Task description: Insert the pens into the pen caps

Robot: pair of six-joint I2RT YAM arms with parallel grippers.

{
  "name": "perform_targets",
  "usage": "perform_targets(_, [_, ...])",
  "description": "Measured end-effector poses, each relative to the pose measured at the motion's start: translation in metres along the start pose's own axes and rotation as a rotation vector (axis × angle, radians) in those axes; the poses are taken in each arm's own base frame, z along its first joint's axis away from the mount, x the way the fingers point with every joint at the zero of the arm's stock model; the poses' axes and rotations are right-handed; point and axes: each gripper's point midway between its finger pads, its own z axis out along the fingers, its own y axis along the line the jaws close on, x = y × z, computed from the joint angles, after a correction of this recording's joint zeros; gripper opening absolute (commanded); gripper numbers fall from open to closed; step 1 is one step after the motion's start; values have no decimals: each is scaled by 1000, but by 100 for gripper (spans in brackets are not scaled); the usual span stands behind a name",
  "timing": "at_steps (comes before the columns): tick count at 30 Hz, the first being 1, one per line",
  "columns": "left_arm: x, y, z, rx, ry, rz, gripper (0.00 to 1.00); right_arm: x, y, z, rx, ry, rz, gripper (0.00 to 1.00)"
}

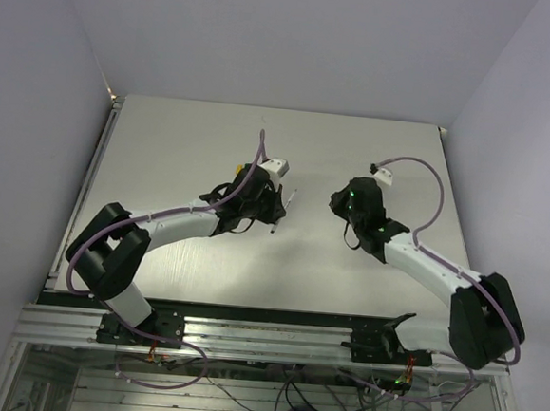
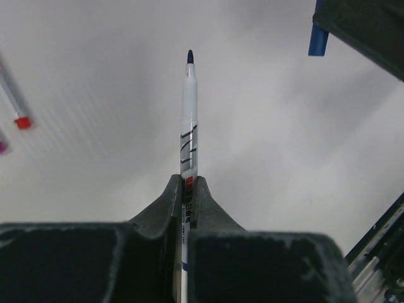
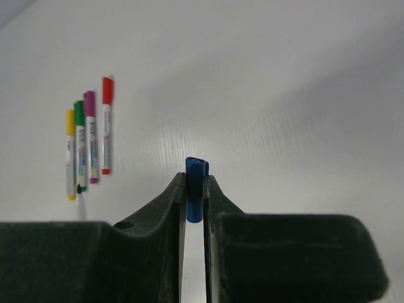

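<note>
My left gripper (image 2: 188,180) is shut on a silvery-white pen (image 2: 189,120) with a dark blue tip that points away from the wrist. In the top view this gripper (image 1: 273,208) is at mid-table, holding the pen (image 1: 286,204) above the surface. My right gripper (image 3: 196,177) is shut on the blue cap (image 3: 196,183), which stands upright between the jaws. It faces the left gripper across a small gap (image 1: 340,203). The blue cap also shows at the upper right of the left wrist view (image 2: 319,39), apart from the pen's tip.
Four capped pens lie side by side on the white table (image 1: 166,140) in the right wrist view: yellow (image 3: 71,154), green (image 3: 79,142), purple (image 3: 91,136) and red (image 3: 106,123). A red pen end (image 2: 22,122) shows at the left of the left wrist view.
</note>
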Motion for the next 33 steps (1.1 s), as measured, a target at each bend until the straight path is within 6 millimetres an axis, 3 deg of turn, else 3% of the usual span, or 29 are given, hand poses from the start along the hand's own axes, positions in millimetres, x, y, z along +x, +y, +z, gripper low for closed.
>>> perform_targets(7, [-26,-31,1,157,-101,4,7,-45,2,-33,-136,-203,10,0])
perform_targets(15, [-48,-70,-1,364,-186,15,7,-96,22,-76,-316,-456,13,0])
perform_targets(23, [-50,-102,-11,449,-218,66,7,-114,49,-100,-508,-584,3,0])
perform_targets(28, [-59,-125,-30,490,-267,112,7,-123,67,-111,-610,-631,6,0])
perform_targets(33, [-71,-129,-44,488,-325,131,7,-124,74,-117,-658,-640,17,0])
